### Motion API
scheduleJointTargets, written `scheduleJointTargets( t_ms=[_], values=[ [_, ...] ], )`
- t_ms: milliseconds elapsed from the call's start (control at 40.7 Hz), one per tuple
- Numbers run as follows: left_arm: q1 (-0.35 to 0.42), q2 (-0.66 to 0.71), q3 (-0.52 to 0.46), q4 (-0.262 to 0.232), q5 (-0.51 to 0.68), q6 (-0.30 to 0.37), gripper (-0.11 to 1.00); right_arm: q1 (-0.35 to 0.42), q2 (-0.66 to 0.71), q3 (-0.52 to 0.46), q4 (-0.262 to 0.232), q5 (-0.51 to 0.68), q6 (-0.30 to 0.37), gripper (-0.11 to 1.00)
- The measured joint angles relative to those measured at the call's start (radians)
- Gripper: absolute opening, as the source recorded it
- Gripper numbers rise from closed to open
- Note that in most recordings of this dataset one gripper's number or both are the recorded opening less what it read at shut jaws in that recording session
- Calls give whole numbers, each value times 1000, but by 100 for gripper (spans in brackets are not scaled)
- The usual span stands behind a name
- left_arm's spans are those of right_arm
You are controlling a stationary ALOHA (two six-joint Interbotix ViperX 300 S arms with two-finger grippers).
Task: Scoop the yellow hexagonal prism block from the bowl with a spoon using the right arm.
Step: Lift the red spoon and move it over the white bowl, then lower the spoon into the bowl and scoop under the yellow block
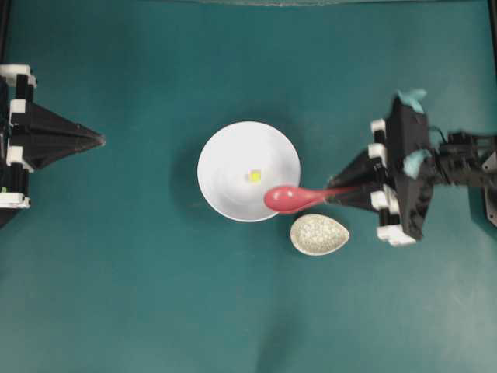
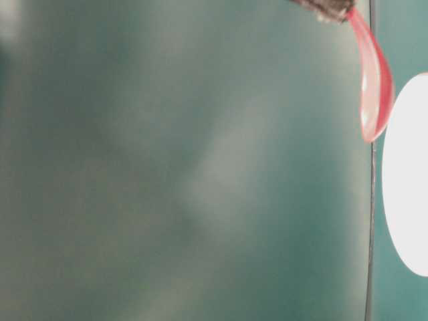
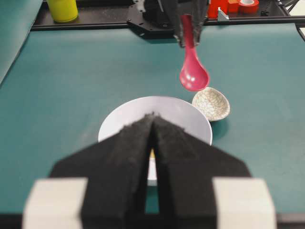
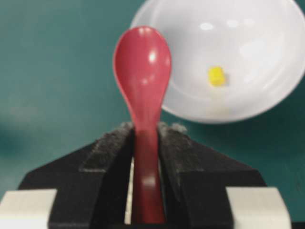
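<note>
The right gripper [image 4: 145, 157] is clamped on the spoon [image 1: 289, 198] handle, with the scoop over the bowl's [image 1: 225, 148] near edge. The yellow block [image 1: 255, 176] sits in the bowl's middle. The reach is still under way; next, dip the scoop under the block.

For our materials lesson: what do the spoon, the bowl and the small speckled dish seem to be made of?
Spoon: glossy pink-red, bright highlights, likely glazed ceramic or hard plastic.
Bowl: plain white, smooth, soft reflections, ceramic or melamine; cannot tell which.
Speckled dish: beige with a crackle pattern, probably glazed ceramic.
</note>
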Motion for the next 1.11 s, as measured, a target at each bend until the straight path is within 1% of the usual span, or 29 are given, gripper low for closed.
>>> scheduleJointTargets(
  t_ms=[147, 295, 418, 541, 688, 835, 909, 983, 1057, 1106],
  values=[
    [0, 0, 0, 0, -2, 0, -1, -83, 23, -91, 0, 169, 5, 23],
    [-2, 2, 0, -2, -2, 0, -1, -150, 81, -187, -3, 327, 6, 23],
    [-2, 8, 0, 0, -2, 0, -1, -187, 146, -267, -5, 453, 14, 23],
    [-2, 20, 0, -2, -2, 0, -1, -218, 219, -348, -9, 575, 35, 23],
    [-2, 35, 0, -2, -6, 0, -1, -232, 293, -437, -54, 678, 74, 23],
    [-2, 48, 0, -2, -20, 0, -1, -232, 351, -512, -123, 784, 146, 22],
    [-2, 54, 0, 0, -32, 0, -1, -232, 374, -548, -166, 842, 184, 23],
    [-2, 57, 0, -2, -38, 0, -1, -232, 391, -575, -198, 893, 210, 23],
    [-2, 61, 0, -2, -41, 2, -1, -232, 407, -600, -218, 933, 219, 23],
    [-2, 64, 0, -2, -41, 2, -1, -233, 414, -612, -222, 954, 218, 23]
  ],
)
